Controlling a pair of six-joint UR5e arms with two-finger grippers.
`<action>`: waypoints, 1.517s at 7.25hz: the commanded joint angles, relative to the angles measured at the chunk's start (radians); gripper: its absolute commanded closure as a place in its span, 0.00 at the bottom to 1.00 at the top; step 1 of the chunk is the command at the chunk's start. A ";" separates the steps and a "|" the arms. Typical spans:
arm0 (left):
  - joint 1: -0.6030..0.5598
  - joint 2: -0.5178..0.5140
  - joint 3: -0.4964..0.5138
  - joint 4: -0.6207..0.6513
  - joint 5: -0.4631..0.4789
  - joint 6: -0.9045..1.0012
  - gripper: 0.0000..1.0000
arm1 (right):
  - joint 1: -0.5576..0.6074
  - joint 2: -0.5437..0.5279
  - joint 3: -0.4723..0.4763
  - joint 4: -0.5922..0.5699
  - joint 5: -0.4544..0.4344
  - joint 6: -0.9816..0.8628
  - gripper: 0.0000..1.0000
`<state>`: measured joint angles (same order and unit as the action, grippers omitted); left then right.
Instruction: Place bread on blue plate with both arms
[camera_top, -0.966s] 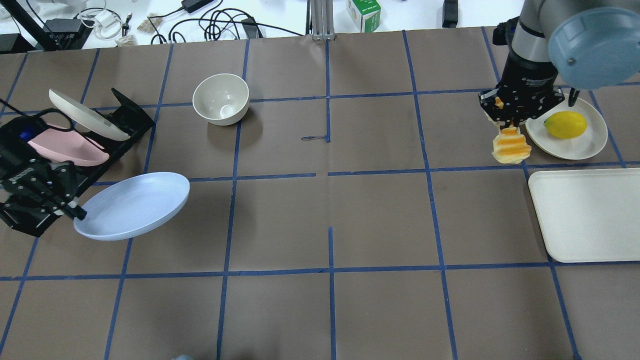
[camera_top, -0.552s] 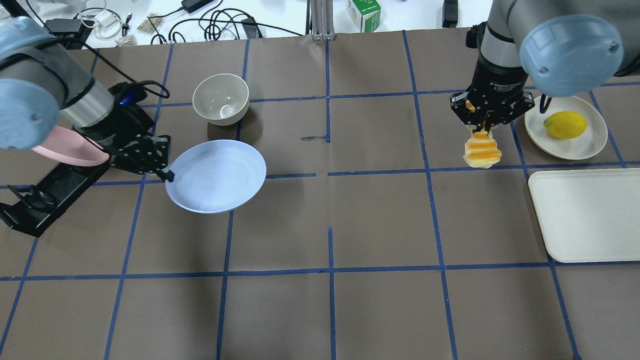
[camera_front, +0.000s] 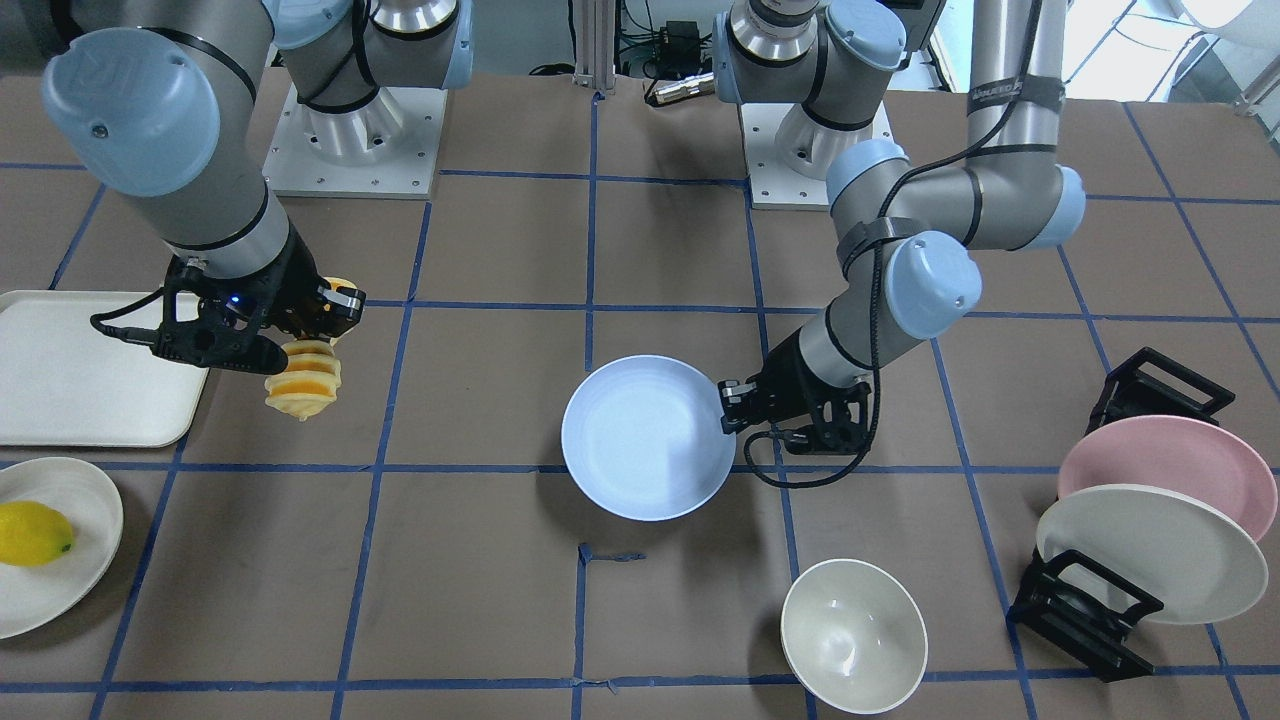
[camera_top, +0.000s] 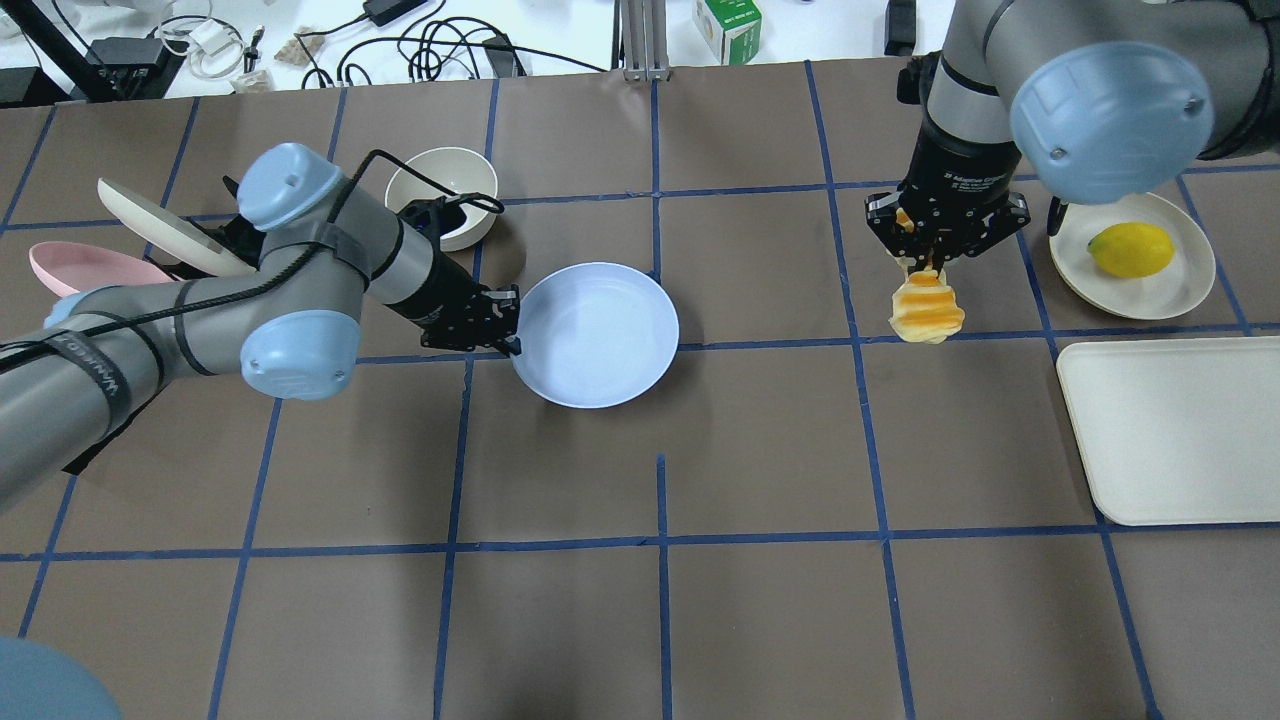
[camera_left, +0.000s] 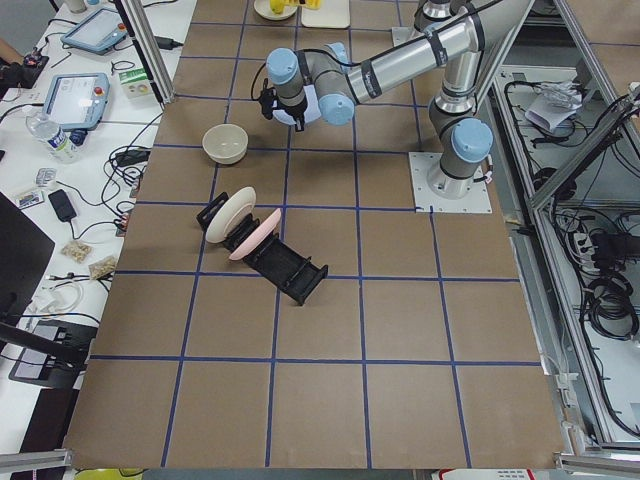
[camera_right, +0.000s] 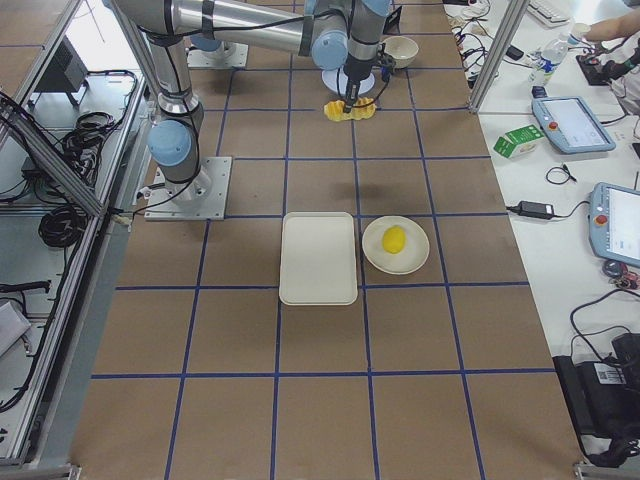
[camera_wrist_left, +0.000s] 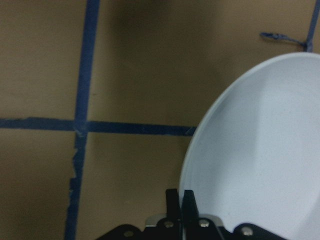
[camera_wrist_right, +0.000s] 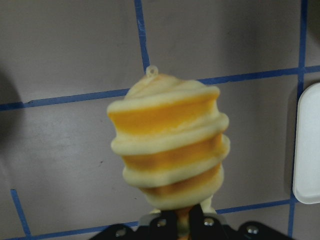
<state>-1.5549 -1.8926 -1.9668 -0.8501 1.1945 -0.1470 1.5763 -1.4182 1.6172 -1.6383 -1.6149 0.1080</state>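
**Operator:** What do my arms look like?

**Spotter:** Your left arm (camera_top: 170, 312) and right arm (camera_front: 215, 215) are silver-grey tubes with rounded light-blue joint caps (camera_top: 1100, 110) dotted with small screws.

**Operator:** Any cables or markings?

**Spotter:** You've a black cable (camera_top: 300, 245) strapped along the left arm by black bands with white lettering. Your left claw (camera_top: 514, 346) and right claw (camera_top: 928, 262) are black, and your pale square base plates (camera_front: 300, 175) are bolted to the desk (camera_top: 660, 620).

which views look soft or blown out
Left wrist view: dim and soft, the blue plate has a fuzzy rim. Right wrist view: the bread is close up and slightly soft. Front-facing view: sharp, top right corner blown out. Overhead view: sharp, white bench at top overexposed.
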 joint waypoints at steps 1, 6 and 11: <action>-0.047 -0.084 -0.003 0.111 -0.003 -0.095 1.00 | 0.007 0.011 0.001 -0.005 0.036 -0.001 1.00; -0.083 -0.090 0.002 0.180 0.007 -0.207 0.00 | 0.173 0.096 -0.003 -0.116 0.073 0.197 1.00; -0.042 0.135 0.235 -0.468 0.311 -0.149 0.00 | 0.326 0.286 -0.007 -0.414 0.075 0.366 1.00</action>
<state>-1.5983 -1.8315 -1.8411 -1.0698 1.3967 -0.3066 1.8728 -1.1825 1.6120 -1.9774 -1.5416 0.4299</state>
